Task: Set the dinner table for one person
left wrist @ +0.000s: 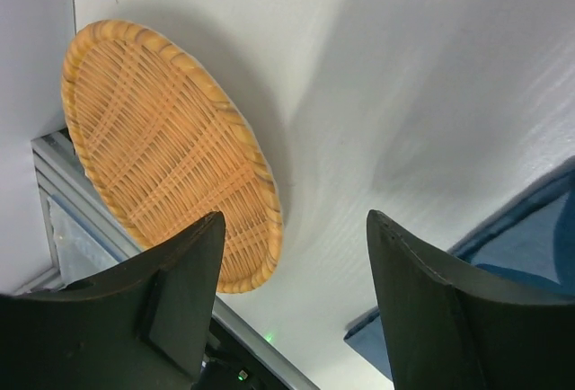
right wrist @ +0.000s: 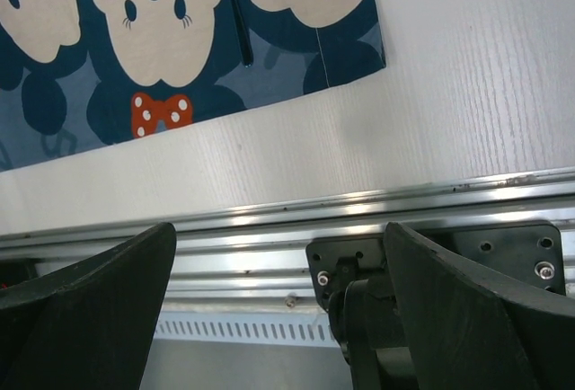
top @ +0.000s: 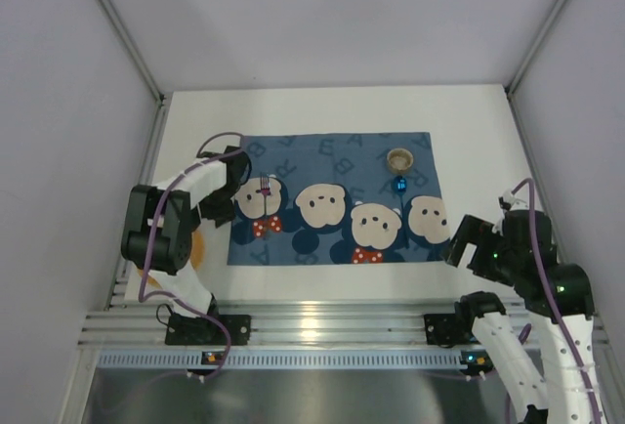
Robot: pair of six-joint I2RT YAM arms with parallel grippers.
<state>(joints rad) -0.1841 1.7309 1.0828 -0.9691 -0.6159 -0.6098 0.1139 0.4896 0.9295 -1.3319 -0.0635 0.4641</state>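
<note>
The white dinner table (top: 322, 111) carries a dark-blue cartoon-mouse placemat (top: 337, 199). On the mat lie a small purple utensil (top: 266, 188) at the left, a small tan cup (top: 399, 159) at the back right, and a small blue object (top: 398, 185) just in front of the cup. A round woven wicker plate (left wrist: 162, 147) lies on the table left of the mat, partly under my left arm in the top view (top: 198, 248). My left gripper (left wrist: 295, 228) is open and empty above the bare table between the plate and the mat. My right gripper (right wrist: 280, 237) is open and empty over the table's near right edge.
A ribbed silver metal rail (right wrist: 269, 219) runs along the near edge and holds both arm bases. Grey walls close in the table on the left, back and right. The mat's near right corner (right wrist: 350, 48) shows in the right wrist view.
</note>
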